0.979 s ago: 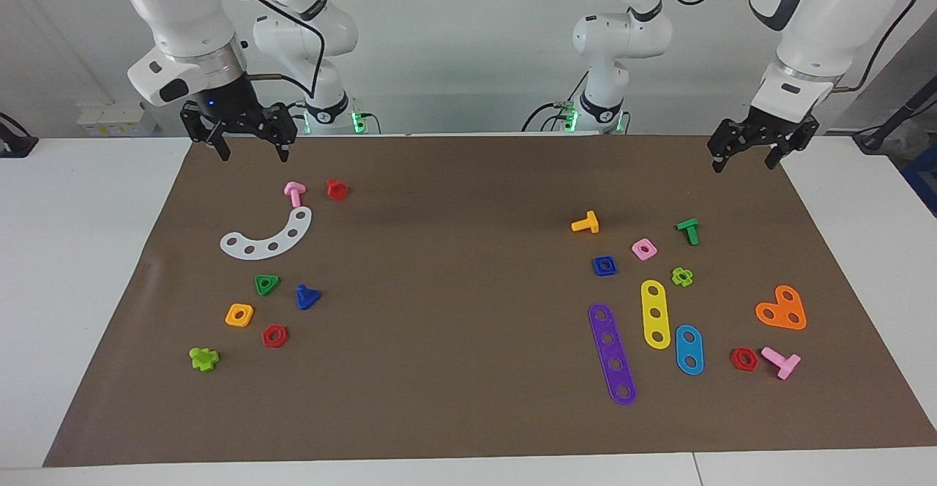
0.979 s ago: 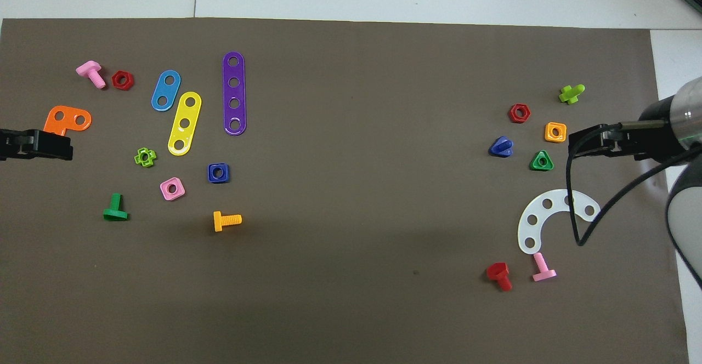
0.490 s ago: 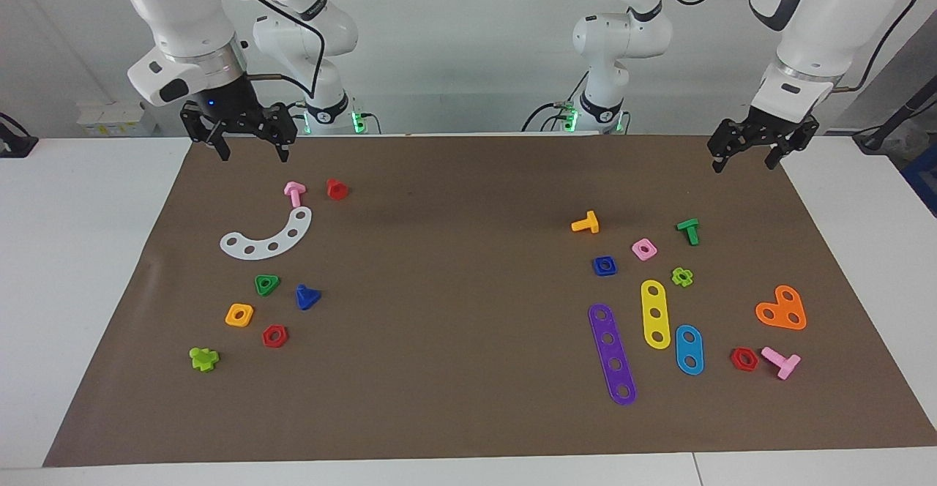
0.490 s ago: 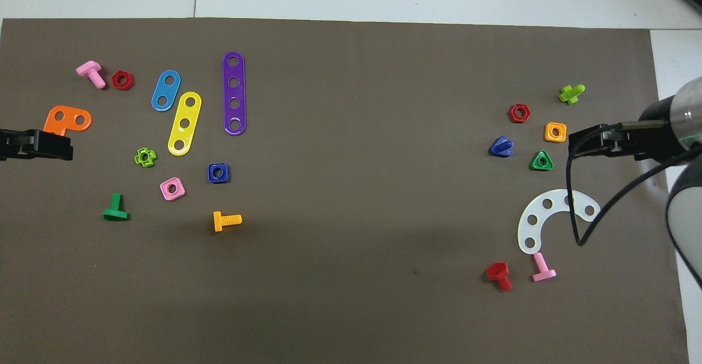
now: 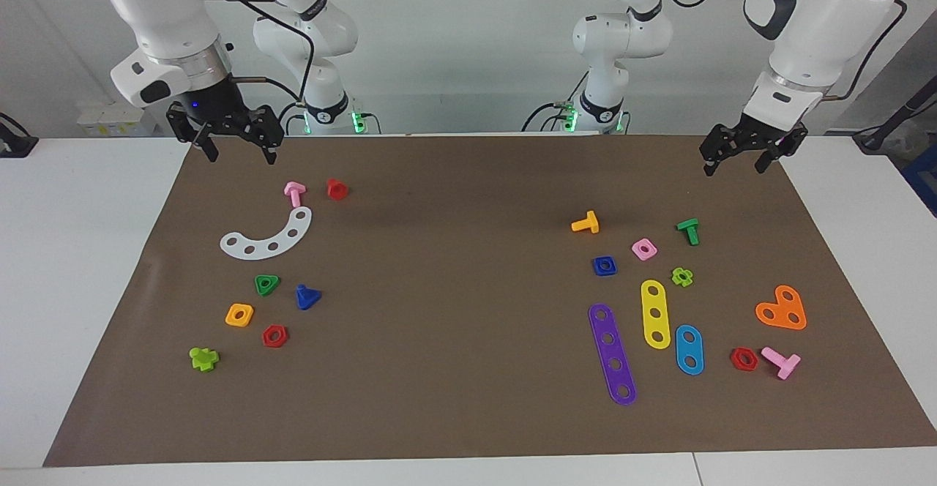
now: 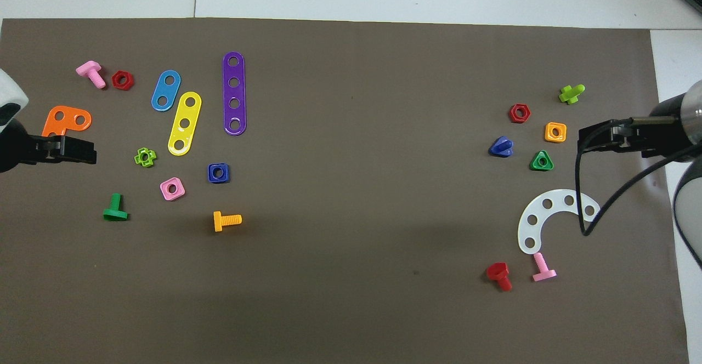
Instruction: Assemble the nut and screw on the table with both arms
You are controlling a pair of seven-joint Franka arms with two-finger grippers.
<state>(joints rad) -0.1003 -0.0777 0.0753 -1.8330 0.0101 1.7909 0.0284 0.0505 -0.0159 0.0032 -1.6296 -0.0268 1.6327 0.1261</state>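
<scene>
The dark-blue square nut lies flat on the brown mat toward the left arm's end, beside a pink square nut; it also shows in the overhead view. The dark-blue screw with a triangular head lies toward the right arm's end, beside a green triangular nut; the overhead view shows it too. My left gripper hangs open and empty over the mat's left end. My right gripper hangs open and empty over the mat's right end.
Near the nut lie an orange bolt, a green bolt, purple, yellow and blue strips, and an orange plate. Near the screw lie a white curved strip, a pink bolt, a red bolt, and orange and red nuts.
The right gripper has shifted a little toward its own end of the table. The left gripper has shifted slightly toward the table's middle. No part has moved.
</scene>
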